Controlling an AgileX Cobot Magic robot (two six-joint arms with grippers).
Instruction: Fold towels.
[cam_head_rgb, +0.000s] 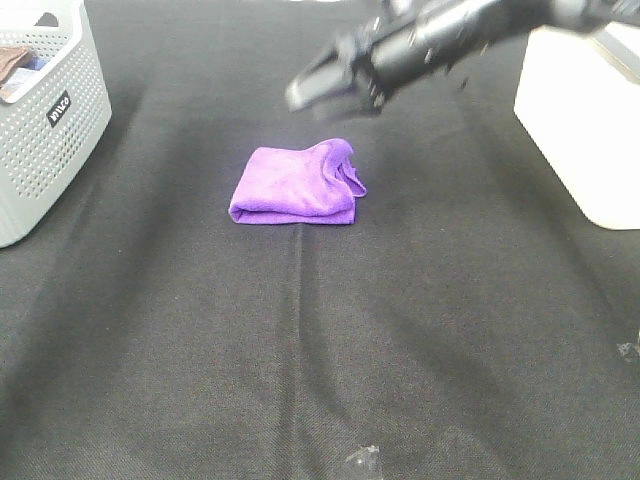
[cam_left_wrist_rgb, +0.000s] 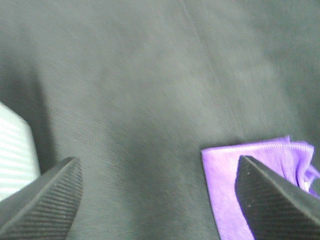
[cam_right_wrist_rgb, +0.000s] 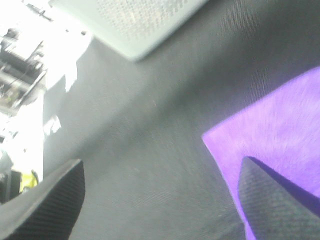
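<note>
Now, folded towel (cam_head_rgb: 297, 185) lies on worktop (cam_head_rgb: 300, 350) near right hand (cam_head_rgb: 305, 95), clear of it; that hand hangs released, fingers (cam_right_wrist_rgb: 280, 205) spread. Left hand (cam_left_wrist_rgb: 159, 160) also released, towel beside it.

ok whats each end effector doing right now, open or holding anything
Left end effector: open, holding nothing.
Right end effector: open, holding nothing.

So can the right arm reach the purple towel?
Probably yes. The right gripper hangs open close above the towel, with nothing between them. The basket and white box stand well off to the sides.
</note>
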